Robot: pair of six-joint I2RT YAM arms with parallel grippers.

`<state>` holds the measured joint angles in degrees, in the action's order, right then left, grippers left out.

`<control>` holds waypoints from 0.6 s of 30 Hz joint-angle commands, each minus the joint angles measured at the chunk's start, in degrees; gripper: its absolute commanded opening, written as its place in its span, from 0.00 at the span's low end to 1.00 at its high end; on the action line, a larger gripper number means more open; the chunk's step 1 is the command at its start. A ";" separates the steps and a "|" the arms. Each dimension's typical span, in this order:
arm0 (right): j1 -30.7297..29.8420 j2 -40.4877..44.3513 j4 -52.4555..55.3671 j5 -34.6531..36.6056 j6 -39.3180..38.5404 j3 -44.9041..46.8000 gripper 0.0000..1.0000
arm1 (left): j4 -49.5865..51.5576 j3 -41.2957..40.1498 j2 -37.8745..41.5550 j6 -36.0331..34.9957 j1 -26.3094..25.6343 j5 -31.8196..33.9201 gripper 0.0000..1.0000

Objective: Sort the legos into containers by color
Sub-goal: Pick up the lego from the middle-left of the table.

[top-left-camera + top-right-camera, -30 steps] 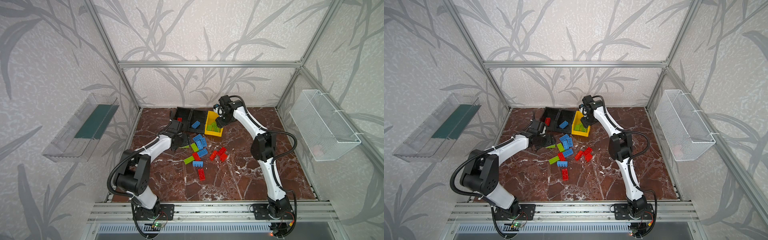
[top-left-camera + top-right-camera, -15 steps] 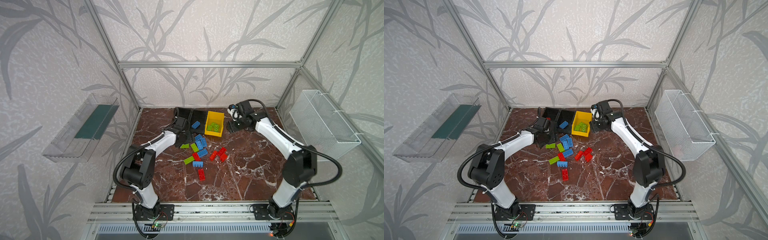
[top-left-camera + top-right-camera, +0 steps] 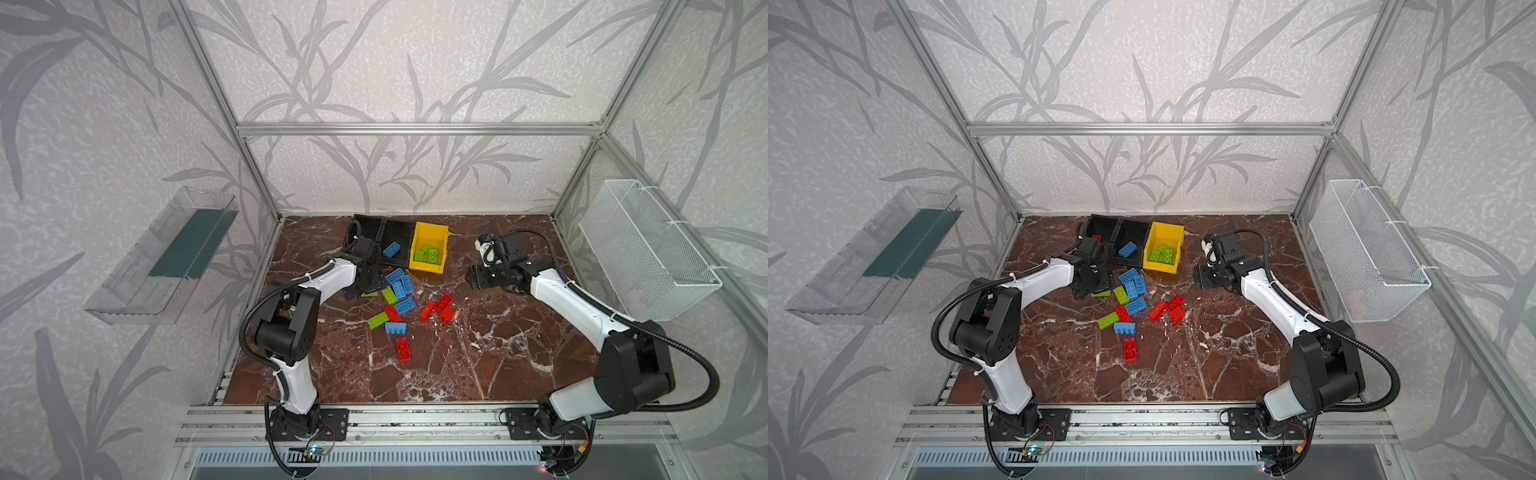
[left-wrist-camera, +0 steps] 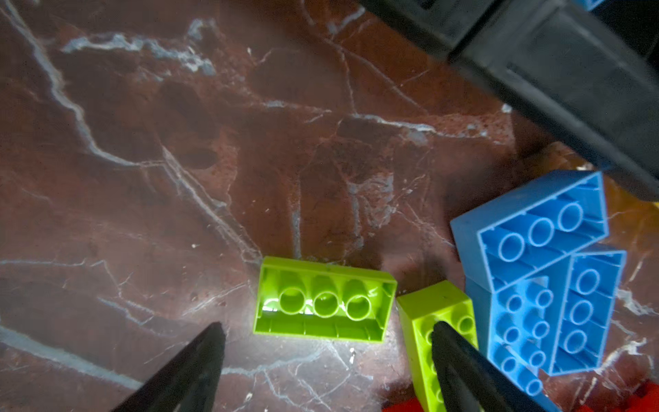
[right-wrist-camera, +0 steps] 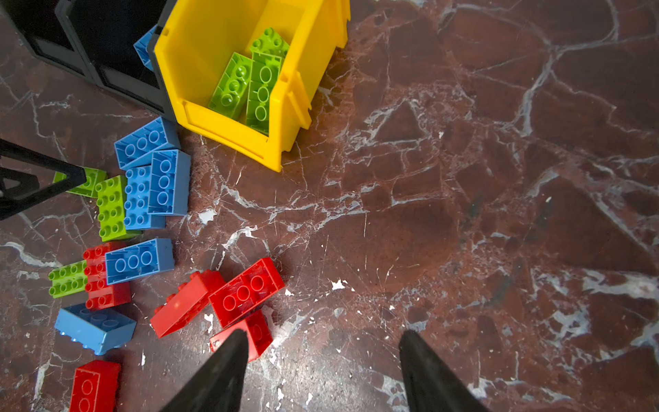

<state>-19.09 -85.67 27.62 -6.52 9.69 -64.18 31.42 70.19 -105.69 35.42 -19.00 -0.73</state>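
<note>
Lime green oblong plastic brick: hollow side up on the red-brown marble tabletop, at the pile's left edge, outside every bin.
Left gripper: jaws spread wide and empty, poised over that brick. One finger overlaps a second lime green brick, studs up, just beside it.
Black rectangular plastic bins: the left black bin seems to hold a red piece, though the wrist hides most of it. The middle black bin holds one blue studded brick.
Bright yellow plastic bin: touching the black pair, with sorted lime green bricks inside.
Loose blue bricks and loose red bricks: on the marble, near the bins.
Right gripper: jaws apart, nothing between them, above bare marble beside the red bricks.
Step in hand: judging by the pose, the left arm's pick of the upturned brick. Shift so the overlapping finger drops into the gap between the two lime bricks, descend straight, close on the short ends, then carry to the yellow bin.
Changed: a second earlier the right gripper hung over the yellow bin; now it sits clear to its right. The left gripper has come down lower by the pile, jaws wider.
</note>
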 commanded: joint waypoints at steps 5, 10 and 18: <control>0.33 2.03 -2.30 -0.24 0.85 0.90 0.68 | 2.44 3.42 -2.79 -1.44 1.06 1.69 0.91; 0.42 2.50 -2.41 0.58 0.86 1.41 0.66 | 3.53 5.71 -5.58 -2.13 1.87 1.55 0.88; 0.99 0.10 1.03 0.37 -0.85 0.20 0.65 | 3.07 5.27 -7.52 -2.65 2.00 0.22 0.75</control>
<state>-18.35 -85.06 26.15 -6.26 10.02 -62.81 33.04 74.98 -111.98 33.08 -17.02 -0.21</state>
